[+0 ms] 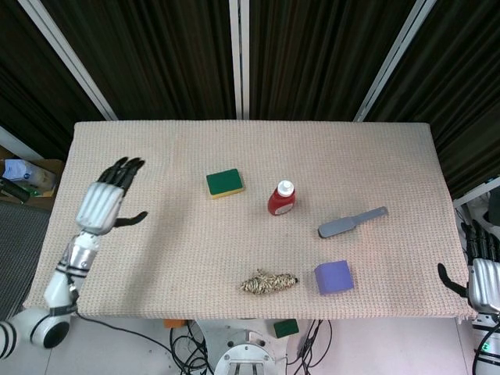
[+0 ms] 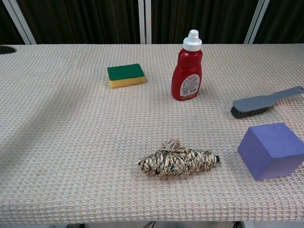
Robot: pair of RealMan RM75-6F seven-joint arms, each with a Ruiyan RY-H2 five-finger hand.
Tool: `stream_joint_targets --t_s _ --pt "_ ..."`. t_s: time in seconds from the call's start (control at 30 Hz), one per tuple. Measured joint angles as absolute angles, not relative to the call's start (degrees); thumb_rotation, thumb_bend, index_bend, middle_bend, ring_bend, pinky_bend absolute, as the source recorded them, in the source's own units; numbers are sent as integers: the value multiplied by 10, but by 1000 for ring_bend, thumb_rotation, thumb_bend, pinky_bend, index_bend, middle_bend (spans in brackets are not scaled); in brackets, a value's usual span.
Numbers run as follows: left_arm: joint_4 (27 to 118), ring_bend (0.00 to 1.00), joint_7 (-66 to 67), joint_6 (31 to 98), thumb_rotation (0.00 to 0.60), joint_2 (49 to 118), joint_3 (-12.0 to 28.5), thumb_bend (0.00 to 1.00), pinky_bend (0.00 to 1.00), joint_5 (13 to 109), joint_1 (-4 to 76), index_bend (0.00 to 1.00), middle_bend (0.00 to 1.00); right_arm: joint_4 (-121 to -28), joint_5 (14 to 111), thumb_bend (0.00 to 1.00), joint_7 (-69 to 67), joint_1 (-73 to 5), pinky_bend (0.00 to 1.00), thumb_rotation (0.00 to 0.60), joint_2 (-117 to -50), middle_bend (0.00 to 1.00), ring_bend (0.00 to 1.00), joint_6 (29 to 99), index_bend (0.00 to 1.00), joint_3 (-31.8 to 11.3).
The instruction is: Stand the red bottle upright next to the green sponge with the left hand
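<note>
Head view shows the left hand [image 1: 104,201] over the far left edge of the surface [image 1: 156,258], its fingers [image 1: 125,166] spread apart and empty, nothing pinched or touched, well apart from everything it was meant to handle. The right hand [image 1: 483,281] hangs off the right edge, only partly in frame; it appears empty, though I cannot tell for certain how its fingers lie. Moving outward from the left hand, the green sponge [image 1: 224,183] lies flat toward the back middle of the surface, and near it on the right, with a gap of bare cloth between them, the red bottle [image 1: 282,199] stands upright on its base, white cap on top. The chest view confirms the bottle is vertical and free-standing, with no hand near it. Further off lie a grey brush [image 1: 351,223], a purple block [image 1: 333,277] and a bundle of twine [image 1: 268,282], none touching the bottle. By my judgement the placing step is done and the hand is clear, so what remains is little: park the left arm, and check that the bottle holds steady.
</note>
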State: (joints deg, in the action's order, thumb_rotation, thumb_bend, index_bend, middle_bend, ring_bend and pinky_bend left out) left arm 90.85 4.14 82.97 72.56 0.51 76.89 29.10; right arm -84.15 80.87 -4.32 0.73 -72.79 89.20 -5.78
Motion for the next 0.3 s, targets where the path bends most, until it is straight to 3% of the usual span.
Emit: stream_joint_targets --t_s 0.13,0.3 --pt "917 33 68 916 447 723 -42 96 183 779 188 36 63 -819 817 321 -38 15 0 600 -755 0 0 909 0 -53" --pt "909 33 74 949 439 734 -68 93 178 810 137 36 60 -816 823 320 -39 16 0 600 -759 0 0 905 0 -49"
